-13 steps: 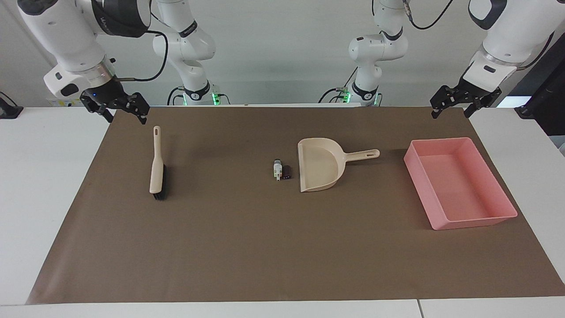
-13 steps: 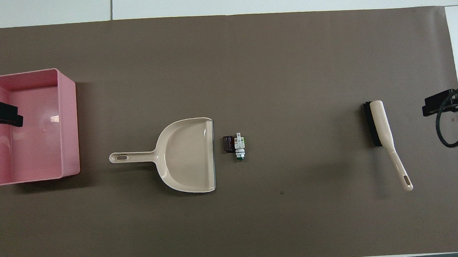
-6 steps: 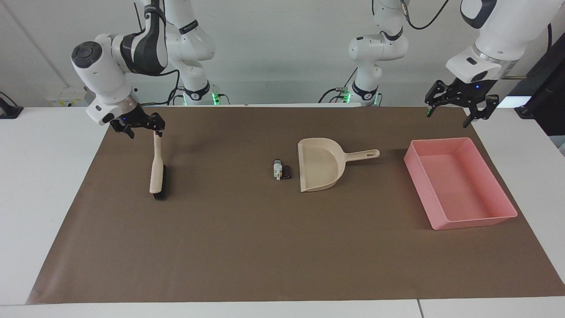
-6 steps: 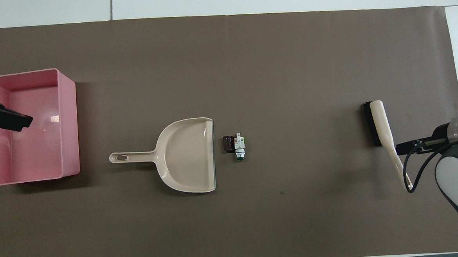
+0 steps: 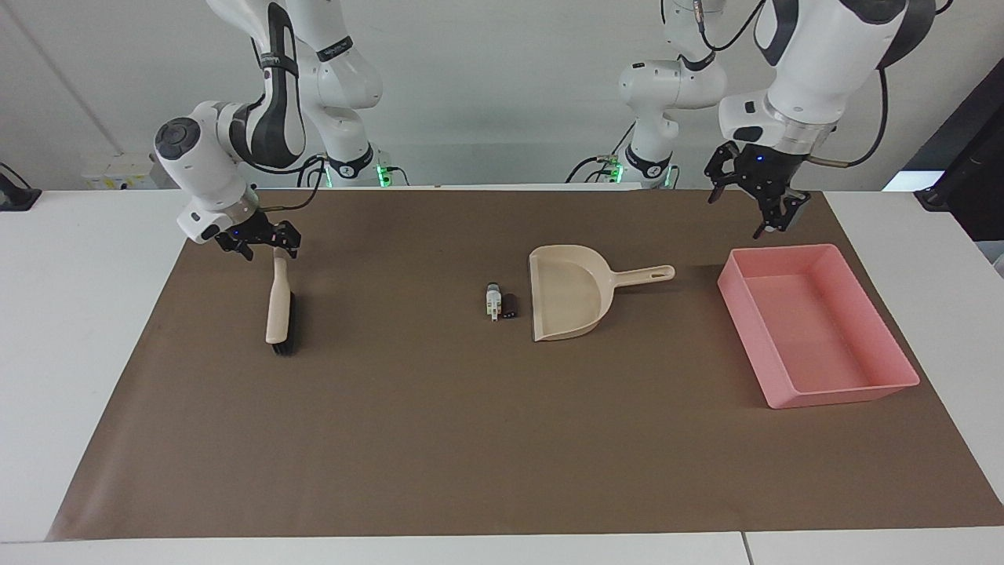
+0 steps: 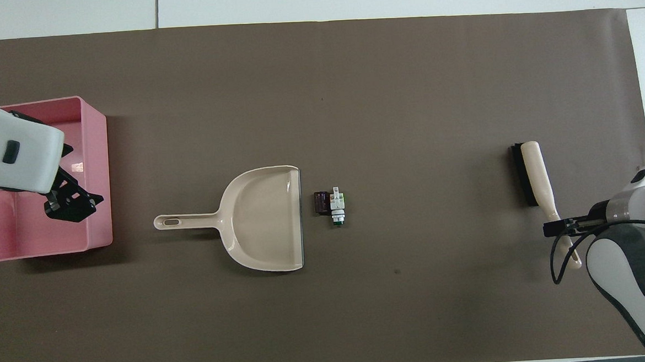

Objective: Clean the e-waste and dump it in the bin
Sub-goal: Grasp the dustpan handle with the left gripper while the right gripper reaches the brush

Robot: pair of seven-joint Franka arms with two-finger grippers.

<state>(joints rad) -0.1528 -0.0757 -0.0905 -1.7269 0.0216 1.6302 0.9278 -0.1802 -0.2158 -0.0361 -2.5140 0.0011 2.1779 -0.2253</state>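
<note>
Inspection taken on the facing view, with clock positions read on that view and 12 o'clock pointing toward the robots.

1. White table (image 5: 86, 314), covered by a brown paper mat (image 5: 408, 424).
2. At the right arm's end of the mat I find a beige plastic hand brush with black bristles (image 5: 278, 302). It lies flat, with the handle toward 12 o'clock and the bristle head toward 6 o'clock.
3. The right gripper (image 5: 263, 245) is low over the tip of the brush handle. It is open, but I cannot tell whether it touches the handle.
4. The e-waste sits near the mat's centre, at 3 o'clock from the brush and well apart from it. It consists of a whitish-grey component with a green part and metal pins (image 5: 492, 302), and a small black block (image 5: 510, 305) touching it at its 3 o'clock.
5. A beige plastic dustpan (image 5: 569, 294) lies just beside the black block, at that block's 3 o'clock. Its open mouth faces the pieces and its handle points to 3 o'clock.
6. The shallow rectangular pink plastic bin (image 5: 839, 388) stands at 3 o'clock from the dustpan, near the left arm's end of the mat. Nothing is inside it.
7. The left gripper (image 5: 749, 212) hangs in the air at the bin's 11 o'clock. Its jaws are spread apart and hold nothing.
</note>
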